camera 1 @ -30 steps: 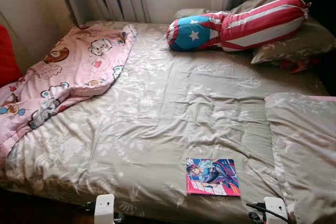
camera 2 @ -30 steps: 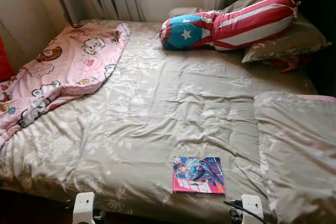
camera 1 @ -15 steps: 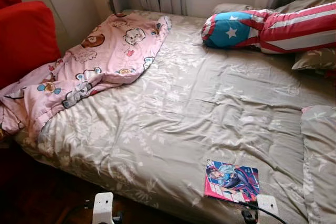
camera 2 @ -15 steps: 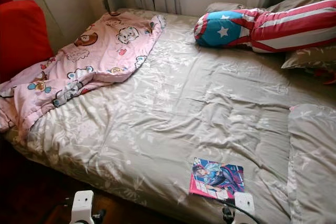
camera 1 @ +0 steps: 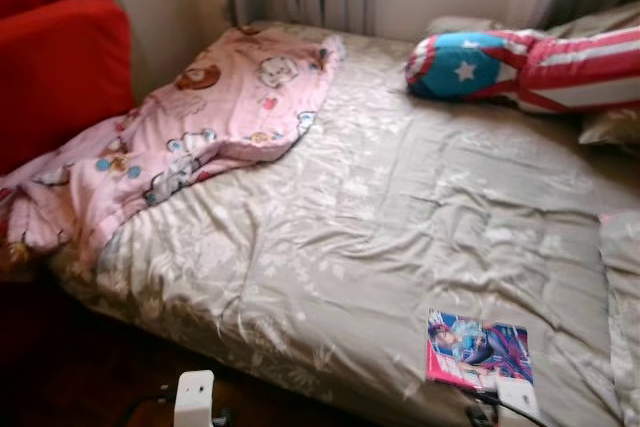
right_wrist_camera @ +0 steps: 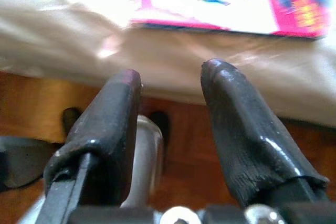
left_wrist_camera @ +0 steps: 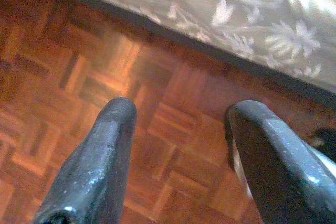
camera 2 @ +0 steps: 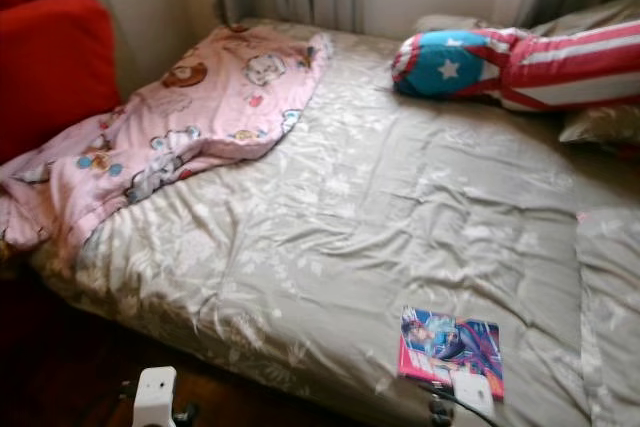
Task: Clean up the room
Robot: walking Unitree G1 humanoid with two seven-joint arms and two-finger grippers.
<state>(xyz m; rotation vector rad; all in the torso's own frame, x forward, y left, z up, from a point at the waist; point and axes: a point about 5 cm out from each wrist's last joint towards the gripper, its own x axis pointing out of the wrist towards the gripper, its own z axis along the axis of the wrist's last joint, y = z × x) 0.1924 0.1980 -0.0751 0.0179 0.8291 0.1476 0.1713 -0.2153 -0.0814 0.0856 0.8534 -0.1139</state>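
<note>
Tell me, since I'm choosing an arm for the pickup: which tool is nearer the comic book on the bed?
Right. The right tool sits just below the bed edge, close to the comic book. The left tool hangs over the wooden floor, well off to the book's left.

You have one bed (camera 1: 380, 217) before you, with one pink cartoon-print blanket (camera 1: 190, 137), one star-and-stripe bolster (camera 1: 530, 62) and one colourful book (camera 1: 478, 349) on it. Two red cushions (camera 1: 60, 72) stand beside its left side.
</note>
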